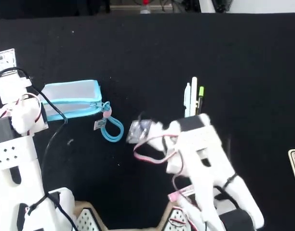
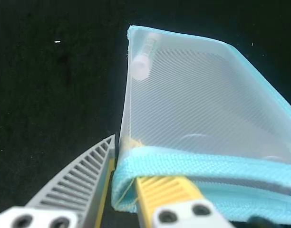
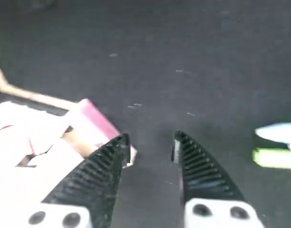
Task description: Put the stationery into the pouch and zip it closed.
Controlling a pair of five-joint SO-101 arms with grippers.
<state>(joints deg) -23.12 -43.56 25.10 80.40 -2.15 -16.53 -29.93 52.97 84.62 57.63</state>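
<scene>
Several pens (image 1: 194, 97) lie on the worktop (image 1: 234, 57) near your right end effector (image 3: 150, 142), whose fingers stand apart, not yet on them. Your left end effector (image 2: 124, 166) is clamped on a corner of the mesh pouch (image 2: 198, 104), likely steadying it for loading.

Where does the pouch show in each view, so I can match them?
High view: the pouch lies left on the table, by the left arm.
Left wrist view: straight ahead, its near corner clamped in the left end effector.
Right wrist view: faces elsewhere, toward the pens.
Shared landmark: the pens, right of the pouch in the high view.
</scene>
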